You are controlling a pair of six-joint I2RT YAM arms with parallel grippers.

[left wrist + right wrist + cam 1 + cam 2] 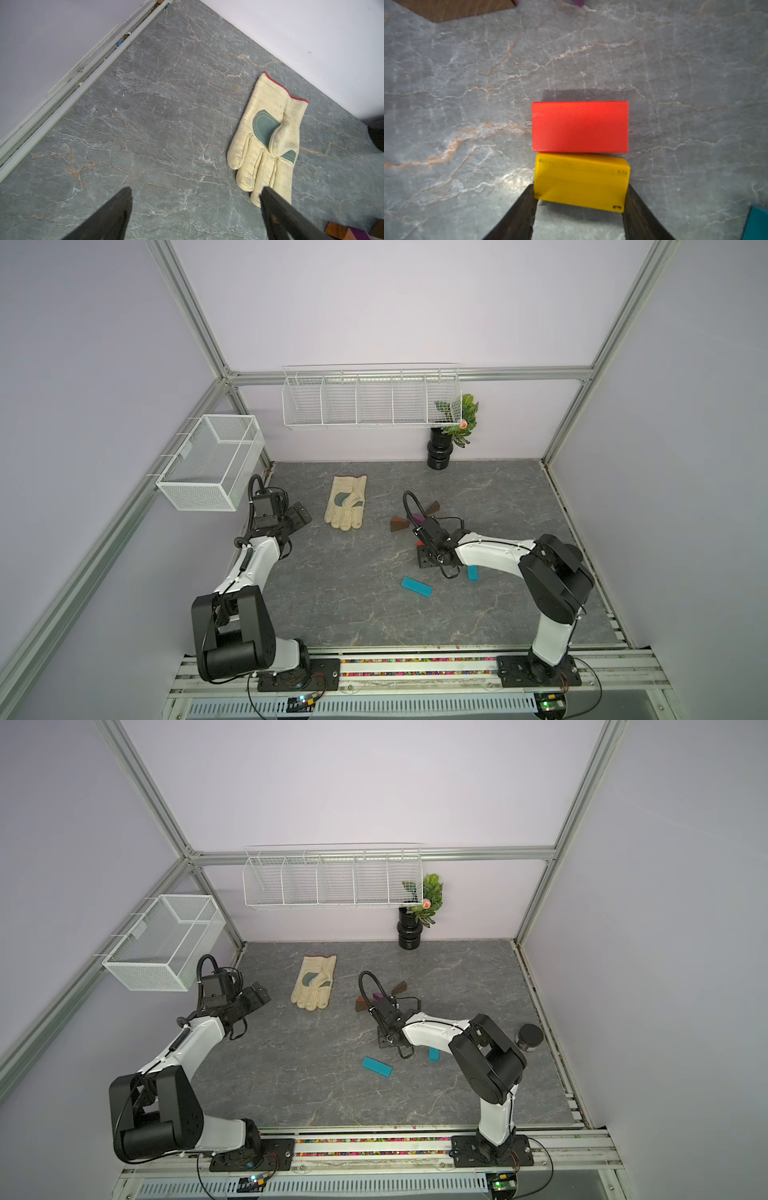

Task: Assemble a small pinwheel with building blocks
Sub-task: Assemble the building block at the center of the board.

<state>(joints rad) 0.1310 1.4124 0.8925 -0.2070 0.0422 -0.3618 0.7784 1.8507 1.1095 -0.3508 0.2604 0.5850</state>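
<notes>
We find the red rectangular wooden block [580, 126] lying flat; the yellow rectangular wooden block [581, 185] sits just beside it, long edge to long edge, clamped at its short ends by the right gripper [580, 188]; a brown triangular wedge [400, 525], a second brown wedge [433, 507] and a purple wedge [417, 517] lie loosely grouped beyond that pair; a teal wooden bar [416, 587] lies flat on the near side, well apart; a second teal bar [472, 572] is partly hidden.
</notes>
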